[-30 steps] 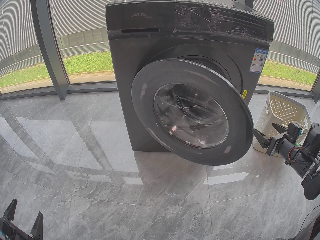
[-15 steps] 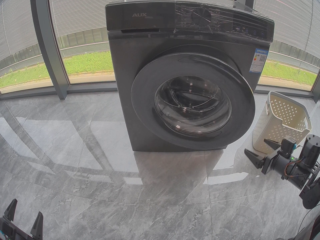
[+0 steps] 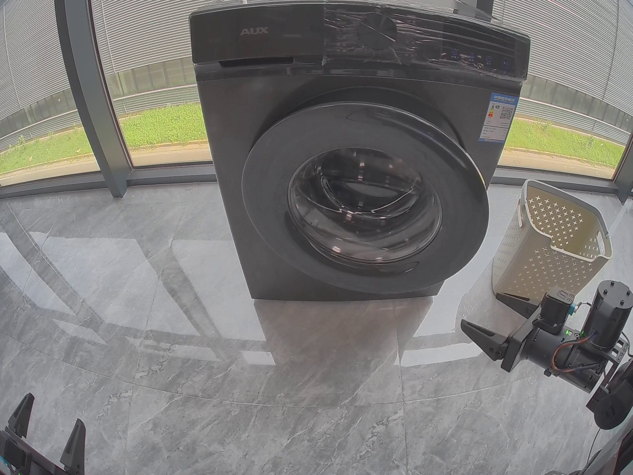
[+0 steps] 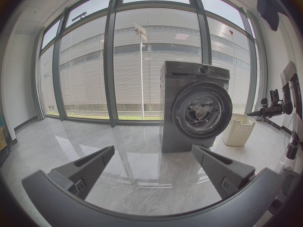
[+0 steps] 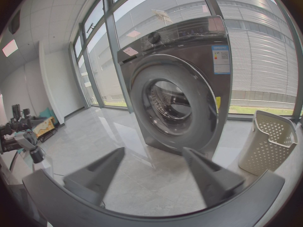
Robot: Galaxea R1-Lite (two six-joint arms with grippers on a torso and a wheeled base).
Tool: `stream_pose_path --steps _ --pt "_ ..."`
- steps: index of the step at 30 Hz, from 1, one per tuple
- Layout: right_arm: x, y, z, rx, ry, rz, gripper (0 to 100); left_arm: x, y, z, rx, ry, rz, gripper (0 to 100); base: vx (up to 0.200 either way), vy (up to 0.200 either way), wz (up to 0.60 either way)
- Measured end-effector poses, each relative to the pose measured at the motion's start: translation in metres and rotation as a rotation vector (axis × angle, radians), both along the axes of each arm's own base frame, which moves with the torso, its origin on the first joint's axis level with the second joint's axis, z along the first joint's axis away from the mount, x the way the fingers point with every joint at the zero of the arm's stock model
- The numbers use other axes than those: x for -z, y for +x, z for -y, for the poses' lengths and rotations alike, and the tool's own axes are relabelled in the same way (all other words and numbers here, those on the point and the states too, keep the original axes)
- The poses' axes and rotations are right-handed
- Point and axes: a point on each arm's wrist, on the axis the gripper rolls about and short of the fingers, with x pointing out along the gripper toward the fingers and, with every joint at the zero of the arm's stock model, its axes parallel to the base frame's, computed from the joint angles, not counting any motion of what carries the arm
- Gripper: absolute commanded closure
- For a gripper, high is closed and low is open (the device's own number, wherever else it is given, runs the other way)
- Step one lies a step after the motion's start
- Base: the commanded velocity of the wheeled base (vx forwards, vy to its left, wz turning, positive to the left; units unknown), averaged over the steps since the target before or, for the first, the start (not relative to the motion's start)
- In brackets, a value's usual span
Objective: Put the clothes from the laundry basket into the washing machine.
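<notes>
Presently on record:

1. Washing machine (image 3: pixel 227 166): dark grey front-loader, standing on the floor against the far window wall, centre of the scene. Its round door (image 3: pixel 364 199) stands ajar, its right edge swung out from the front, and the drum shows through the glass. A dial (image 3: pixel 377 31) sits on the top panel under plastic wrap, and a label (image 3: pixel 498 117) is on the upper right of the front.

2. Laundry basket (image 3: pixel 550 245): cream, perforated, upright on the floor just right of the machine and apart from it. Its bottom is hidden, so I cannot tell what it contains.

3. Right gripper (image 3: pixel 480 309): held above the floor on the near side of the basket, pointing left across the front of the machine. Fingers spread wide, holding nothing.

4. Left gripper (image 3: pixel 53 410): low at the near left corner, well apart from the machine and the basket. Fingers spread wide, holding nothing.

5. Floor (image 3: pixel 198 298): glossy grey stone tile that mirrors the window frames.

6. Windows (image 3: pixel 158 67): tall panes behind the machine, with grass and a ribbed building outside.
</notes>
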Motion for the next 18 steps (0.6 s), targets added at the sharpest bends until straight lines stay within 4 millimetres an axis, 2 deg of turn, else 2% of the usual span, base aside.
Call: stream_pose_path --steps 5,18 --pt "-0.005 -0.005 -0.014 -0.065 0.050 0.023 100 0.000 0.000 0.000 -0.001 0.000 0.000 0 0.000 0.000 0.00" --pt "0.000 -0.007 -0.023 -0.103 0.052 0.002 100 0.000 0.000 0.000 0.003 -0.002 0.000 0 0.200 0.000 0.00"
